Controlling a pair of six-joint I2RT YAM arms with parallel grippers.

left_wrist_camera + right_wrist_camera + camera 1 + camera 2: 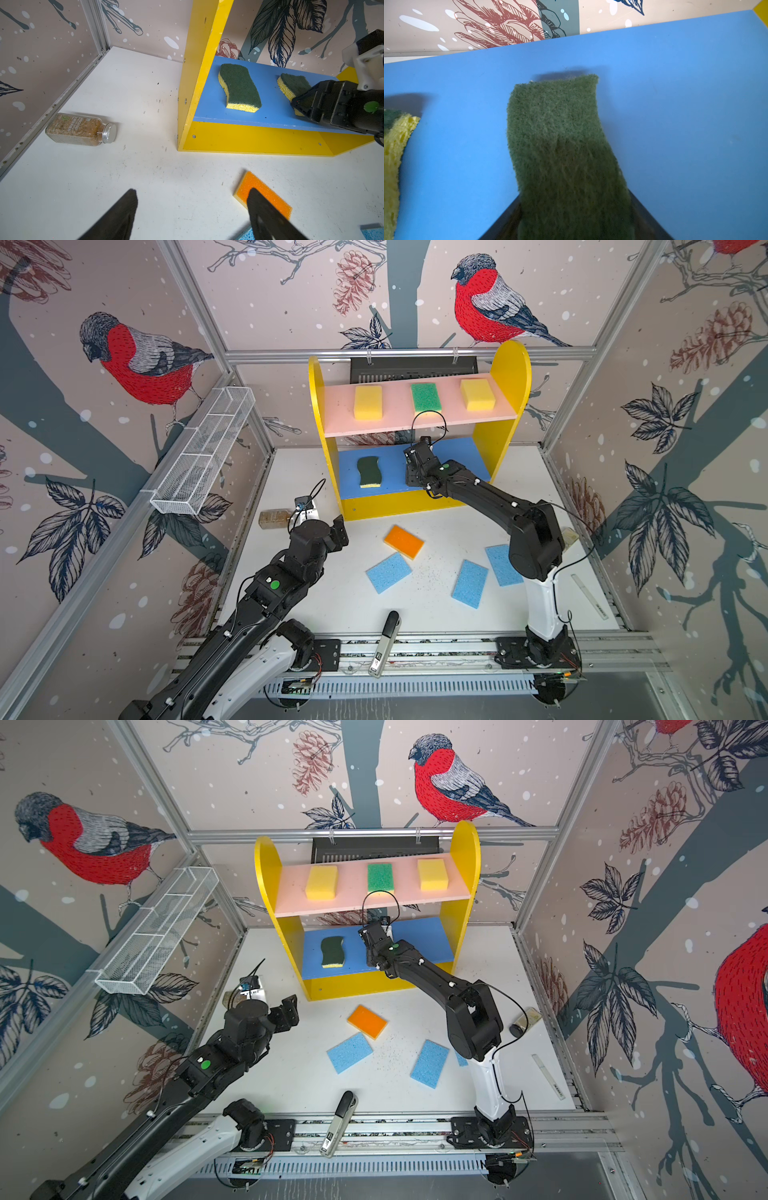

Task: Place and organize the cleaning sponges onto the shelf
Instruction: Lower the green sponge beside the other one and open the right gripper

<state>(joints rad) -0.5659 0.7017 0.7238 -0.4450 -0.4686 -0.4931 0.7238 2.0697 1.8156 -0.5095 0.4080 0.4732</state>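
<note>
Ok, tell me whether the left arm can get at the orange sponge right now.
Probably yes. The left pincer hangs open close to the orange sponge, which lies flat on the bare table in front of the shelf, with nothing between them.

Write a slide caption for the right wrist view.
Right hand straddles a dark green sponge on the blue lower board.

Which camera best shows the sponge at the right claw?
Right wrist view: the sponge fills its lower middle. The left wrist view shows one end behind the right arm; in both top views that arm hides it.
</note>
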